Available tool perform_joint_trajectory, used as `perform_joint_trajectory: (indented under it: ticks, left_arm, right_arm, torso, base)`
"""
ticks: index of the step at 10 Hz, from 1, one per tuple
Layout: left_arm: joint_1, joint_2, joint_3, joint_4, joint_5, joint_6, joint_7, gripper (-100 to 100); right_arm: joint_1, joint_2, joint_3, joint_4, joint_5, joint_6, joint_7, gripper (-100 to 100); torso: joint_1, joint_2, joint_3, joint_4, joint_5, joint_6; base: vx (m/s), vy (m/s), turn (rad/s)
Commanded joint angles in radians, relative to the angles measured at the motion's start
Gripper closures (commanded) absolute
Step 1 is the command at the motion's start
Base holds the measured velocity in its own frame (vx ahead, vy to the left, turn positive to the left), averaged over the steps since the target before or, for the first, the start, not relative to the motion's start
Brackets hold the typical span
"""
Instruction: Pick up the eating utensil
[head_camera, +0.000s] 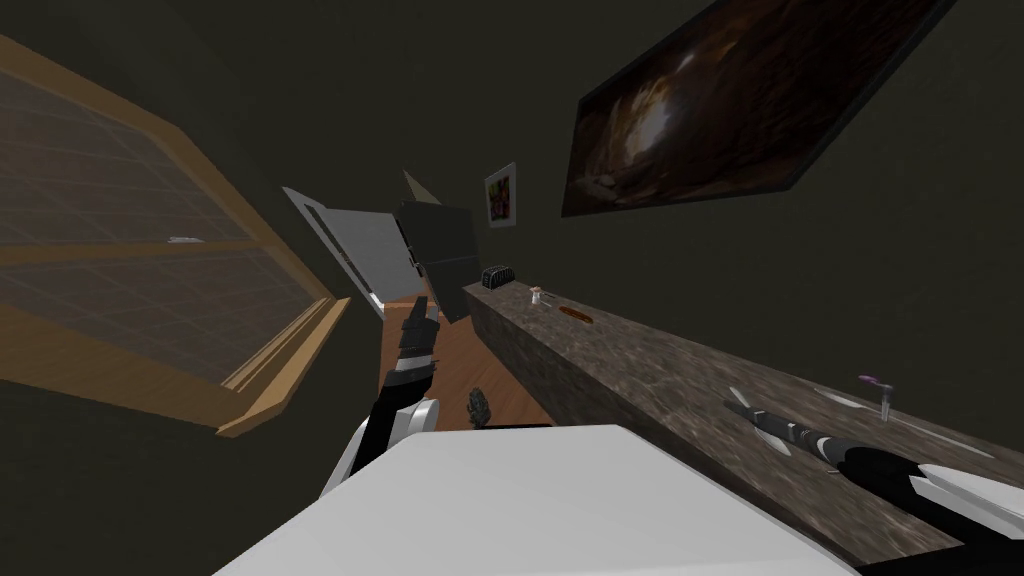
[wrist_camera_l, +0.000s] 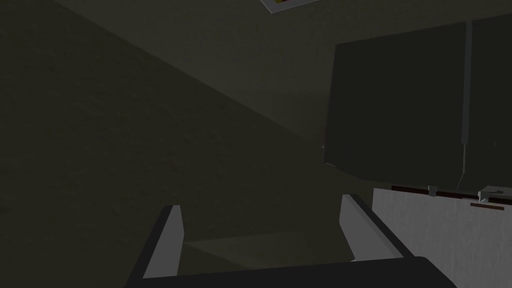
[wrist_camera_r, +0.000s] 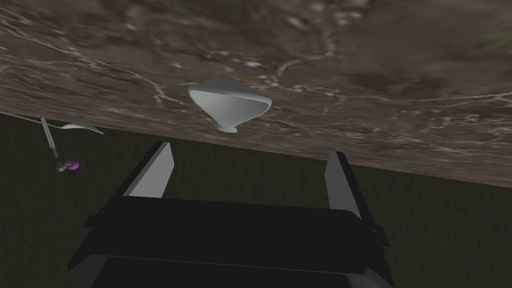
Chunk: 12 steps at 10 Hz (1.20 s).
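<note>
A light grey utensil with a spoon-like bowl (wrist_camera_r: 231, 104) lies on the dark marbled countertop (wrist_camera_r: 380, 60), just ahead of my right gripper (wrist_camera_r: 247, 160). That gripper is open, its fingers apart and short of the utensil, with nothing between them. In the head view the right gripper (head_camera: 752, 416) hovers low over the countertop (head_camera: 640, 370) at the lower right. My left gripper (head_camera: 421, 308) is raised off the counter's end, open and empty in its wrist view (wrist_camera_l: 265, 230), beside a dark panel (wrist_camera_l: 400, 105).
A thin stem with a purple top (head_camera: 882, 392) and flat light grey pieces (head_camera: 842, 398) lie on the counter past the right gripper. A toaster (head_camera: 497, 276), a small jar (head_camera: 537, 295) and a brown item (head_camera: 577, 315) sit at the far end. A dark object (head_camera: 478, 405) rests on the wood floor.
</note>
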<state>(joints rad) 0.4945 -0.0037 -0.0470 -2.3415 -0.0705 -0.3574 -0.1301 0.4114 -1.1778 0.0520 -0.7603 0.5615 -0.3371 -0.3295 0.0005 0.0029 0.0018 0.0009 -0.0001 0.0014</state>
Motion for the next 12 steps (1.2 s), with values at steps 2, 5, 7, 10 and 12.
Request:
perform_joint_trajectory:
  ticks: [2,5,7,10,12]
  left_arm:
    - [0.000,0.000,0.000,0.000,0.000,0.000,0.000,0]
    - [0.000,0.000,0.000,0.000,0.000,0.000,0.000,0]
    - [0.000,0.000,0.000,0.000,0.000,0.000,0.000,0]
    - [0.000,0.000,0.000,0.000,0.000,0.000,0.000,0]
    - [0.000,0.000,0.000,0.000,0.000,0.000,0.000,0]
  right_arm:
    - [-0.057,0.030,-0.015,0.077,0.072,-0.055,-0.043,-100]
    - [-0.096,0.048,-0.023,0.164,0.154,-0.088,-0.074,-100]
    - [-0.110,0.050,-0.024,0.178,0.141,-0.099,-0.058,100]
    - [-0.109,0.047,-0.026,0.179,0.140,-0.096,-0.059,100]
    - [-0.109,0.047,-0.026,0.179,0.140,-0.096,-0.059,0]
  torso:
    - [0.000,0.000,0.000,0.000,0.000,0.001]
    - [0.001,0.001,0.000,0.000,0.000,0.000]
    - [0.000,0.000,0.000,0.000,0.000,0.001]
    - [-0.001,-0.002,-0.001,-0.001,-0.003,-0.001]
    - [-0.002,-0.002,-0.002,-0.001,-0.003,-0.001]
  base:
    - [-0.027,0.022,0.082]
    - [-0.027,0.022,0.056]
    - [-0.004,0.003,0.001]
    - [-0.001,-0.002,-0.004]
    - [0.000,0.000,0.000]
